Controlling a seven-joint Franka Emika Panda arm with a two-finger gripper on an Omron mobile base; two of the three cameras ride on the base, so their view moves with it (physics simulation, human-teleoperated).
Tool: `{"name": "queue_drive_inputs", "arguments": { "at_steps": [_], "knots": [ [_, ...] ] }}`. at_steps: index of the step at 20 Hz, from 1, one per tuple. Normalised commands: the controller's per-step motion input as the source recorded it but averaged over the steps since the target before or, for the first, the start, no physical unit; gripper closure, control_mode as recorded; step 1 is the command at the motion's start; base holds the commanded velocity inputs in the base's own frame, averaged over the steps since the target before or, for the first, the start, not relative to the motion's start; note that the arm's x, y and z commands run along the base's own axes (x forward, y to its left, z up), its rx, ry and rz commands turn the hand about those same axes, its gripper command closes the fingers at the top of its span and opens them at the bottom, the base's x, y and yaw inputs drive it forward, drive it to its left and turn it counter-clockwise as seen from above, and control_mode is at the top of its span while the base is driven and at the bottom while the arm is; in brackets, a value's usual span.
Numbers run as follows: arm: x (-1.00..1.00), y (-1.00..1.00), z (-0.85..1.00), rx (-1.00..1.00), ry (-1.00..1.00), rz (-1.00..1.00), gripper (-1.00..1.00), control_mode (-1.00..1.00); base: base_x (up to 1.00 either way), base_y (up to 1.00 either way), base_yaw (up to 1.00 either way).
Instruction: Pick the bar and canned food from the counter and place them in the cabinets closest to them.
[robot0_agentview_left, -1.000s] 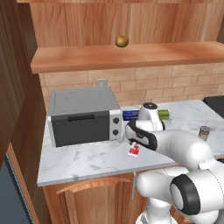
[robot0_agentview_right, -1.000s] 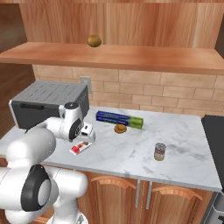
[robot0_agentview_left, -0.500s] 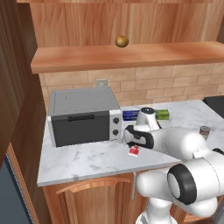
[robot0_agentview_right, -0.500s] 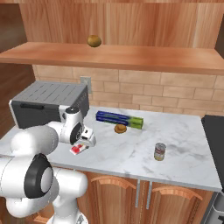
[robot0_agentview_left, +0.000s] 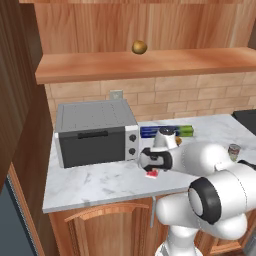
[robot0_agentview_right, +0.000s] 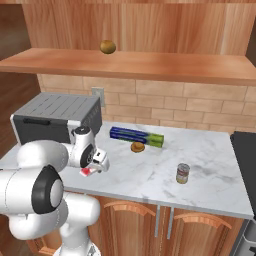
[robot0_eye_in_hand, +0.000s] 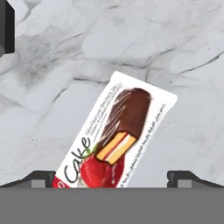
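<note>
Two open fingertips flanking bar, counter

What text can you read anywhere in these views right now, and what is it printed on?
"Cake": large dark script on the white part of the bar wrapper, seen in the hand view.
Small print running along the edges of the bar wrapper: too small and blurred to read.
Canned food label: too small to read.
Long blue-and-green box: no legible text.
Toaster oven: no readable markings.
</note>
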Motion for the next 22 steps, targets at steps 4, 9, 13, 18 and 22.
{"name": "queue_drive_inputs", "arguments": {
  "at_steps": [4, 9, 13, 18, 22],
  "knots": [
    [0.05, 0.06, -0.19, 0.0, 0.0, -0.04, 1.0, -1.0, 0.0, 0.0, 0.0],
    [0.02, 0.05, -0.06, 0.0, 0.0, -0.01, 1.0, -1.0, 0.0, 0.0, 0.0],
    [0.0, 0.0, 0.06, 0.0, 0.0, -0.02, 1.0, -1.0, 0.0, 0.0, 0.0],
    [-0.06, -0.04, 0.5, 0.05, -0.06, -0.05, 1.0, -1.0, 0.0, 0.0, 0.0],
    [-0.12, -0.06, 0.67, 0.05, -0.08, -0.05, 1.0, -1.0, 0.0, 0.0, 0.0]
  ]
}}
